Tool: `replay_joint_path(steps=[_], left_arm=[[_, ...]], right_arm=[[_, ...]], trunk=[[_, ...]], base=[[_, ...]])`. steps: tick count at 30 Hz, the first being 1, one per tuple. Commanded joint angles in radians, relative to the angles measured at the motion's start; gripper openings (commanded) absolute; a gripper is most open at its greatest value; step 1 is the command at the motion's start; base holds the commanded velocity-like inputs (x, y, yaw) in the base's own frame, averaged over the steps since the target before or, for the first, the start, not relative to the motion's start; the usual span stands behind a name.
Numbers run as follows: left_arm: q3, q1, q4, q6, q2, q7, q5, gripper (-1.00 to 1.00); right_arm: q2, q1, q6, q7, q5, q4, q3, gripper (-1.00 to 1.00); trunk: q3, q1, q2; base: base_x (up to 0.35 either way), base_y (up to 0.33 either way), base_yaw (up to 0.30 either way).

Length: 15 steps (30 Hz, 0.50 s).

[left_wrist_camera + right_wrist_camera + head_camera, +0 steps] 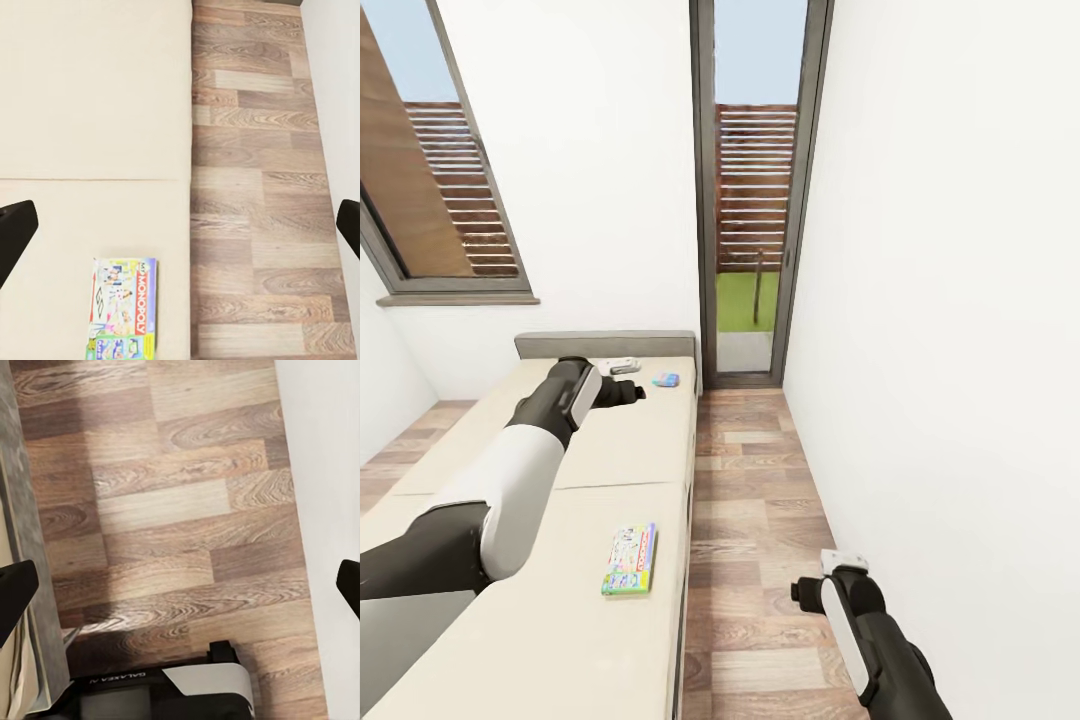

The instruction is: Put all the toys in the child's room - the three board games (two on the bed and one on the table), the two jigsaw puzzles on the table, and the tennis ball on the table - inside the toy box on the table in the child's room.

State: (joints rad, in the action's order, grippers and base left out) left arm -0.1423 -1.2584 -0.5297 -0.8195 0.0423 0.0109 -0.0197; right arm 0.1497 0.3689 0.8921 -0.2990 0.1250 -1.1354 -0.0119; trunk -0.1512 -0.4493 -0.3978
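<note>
We're going for the near board game (630, 560), lower centre on the bed (510, 620); left gripper (180, 225) jaws gaping wide, empty, needs lowering onto it.

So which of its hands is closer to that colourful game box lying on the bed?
Left. The left hand hangs open above the bed, with the game box just below it. The right hand is over the wood floor beside the bed.
</note>
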Motion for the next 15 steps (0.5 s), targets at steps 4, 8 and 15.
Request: replay_joint_path(steps=[4, 8, 15], left_arm=[[-0.007, -0.001, -0.001, -0.004, 0.001, 0.001, -0.002, 1.00], [-0.007, -0.001, -0.001, -0.005, 0.001, 0.001, -0.002, 1.00], [-0.007, -0.001, -0.001, -0.007, 0.001, 0.000, -0.002, 1.00]], right_arm=[[0.001, 0.001, 0.007, -0.009, 0.010, -0.001, -0.003, 1.00], [0.000, 0.001, 0.029, -0.009, 0.011, 0.006, -0.006, 1.00], [0.001, 0.001, 0.040, -0.009, 0.010, 0.047, -0.006, 1.00]], trunk=[[-0.002, -0.001, -0.002], [-0.003, -0.001, -0.002], [-0.010, -0.001, -0.002]], base=[[0.000, 0.000, 0.000], [0.000, 0.000, 0.000], [0.000, 0.000, 0.000]])
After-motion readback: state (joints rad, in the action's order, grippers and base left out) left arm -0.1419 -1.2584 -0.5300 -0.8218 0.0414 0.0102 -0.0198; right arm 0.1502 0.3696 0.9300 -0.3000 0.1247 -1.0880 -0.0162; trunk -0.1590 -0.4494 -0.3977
